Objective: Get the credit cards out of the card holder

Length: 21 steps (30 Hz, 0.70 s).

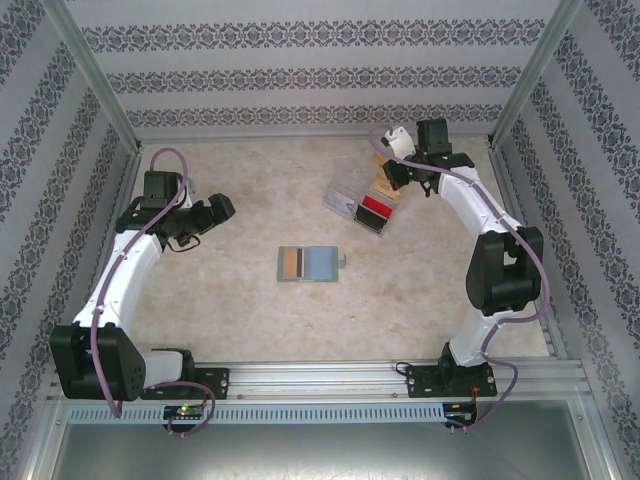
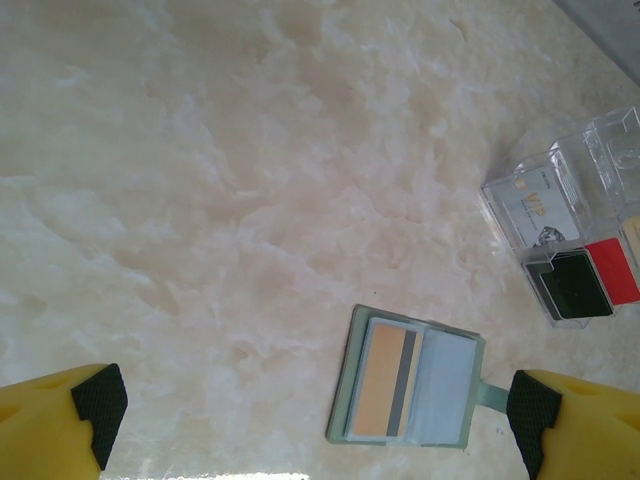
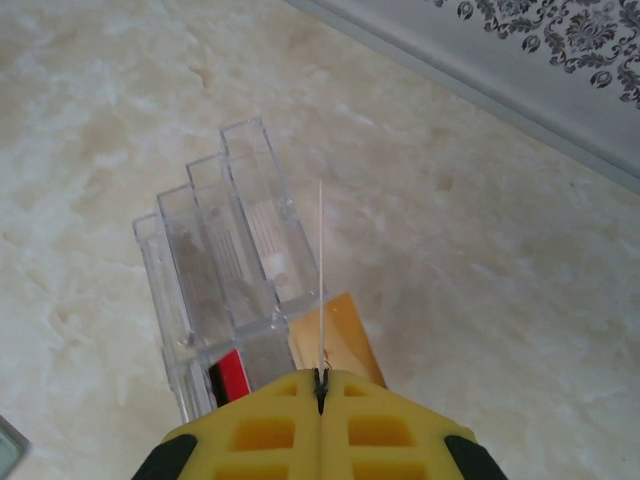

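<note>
- Shows the card holder [image 1: 308, 264] lying open and flat at mid-table on the pale marbled table [image 1: 250, 180], well apart from both arms.
- Finds a tan card [image 2: 385, 380] with a dark stripe tucked in the holder's left pocket, as seen from the left wrist view; cannot tell what the bluish pocket beside it holds.
- Catches the left gripper [image 1: 224, 208] released, black pads [image 2: 100, 400] spread wide above the tabletop and touching nothing, with the holder near the right-hand finger in the wrist view.
- Puts the right gripper [image 3: 320, 380] near the back of the table, a little right of centre, clenched, yellow fingers pressed together on a thin card [image 3: 320, 260] seen edge-on as a pale line.
- Sets that grip just beside a clear plastic tray [image 3: 225, 250] with upright compartments.
- Reveals a red card [image 2: 612, 270] and a black card [image 2: 572, 285] side by side at one end of the tray, with a pale printed card [image 2: 540, 205] in the next section.
- Picks out a yellow-orange card [image 3: 335, 335] in the tray, directly below the right fingers.
</note>
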Each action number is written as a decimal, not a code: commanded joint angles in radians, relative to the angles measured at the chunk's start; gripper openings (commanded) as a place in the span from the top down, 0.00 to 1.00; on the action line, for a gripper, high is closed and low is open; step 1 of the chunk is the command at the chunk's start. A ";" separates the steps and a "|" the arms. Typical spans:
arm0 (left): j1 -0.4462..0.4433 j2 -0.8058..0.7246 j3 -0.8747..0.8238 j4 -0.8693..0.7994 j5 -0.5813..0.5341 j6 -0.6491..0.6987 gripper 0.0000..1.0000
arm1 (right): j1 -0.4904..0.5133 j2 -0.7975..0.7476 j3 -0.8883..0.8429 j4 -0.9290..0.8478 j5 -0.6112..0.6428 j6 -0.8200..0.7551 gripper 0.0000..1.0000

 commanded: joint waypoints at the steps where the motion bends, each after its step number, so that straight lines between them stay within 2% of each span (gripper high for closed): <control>1: 0.014 -0.002 0.010 -0.024 0.027 0.037 0.00 | -0.036 0.027 0.057 -0.080 -0.078 -0.121 1.00; 6: 0.013 0.015 0.018 -0.028 0.035 0.051 0.00 | -0.062 0.074 0.113 -0.148 -0.154 -0.179 1.00; 16: 0.013 0.029 0.020 -0.030 0.035 0.060 0.01 | -0.074 0.198 0.237 -0.271 -0.209 -0.251 1.00; 21: 0.013 0.031 0.019 -0.032 0.029 0.065 0.00 | -0.079 0.217 0.257 -0.303 -0.198 -0.272 1.00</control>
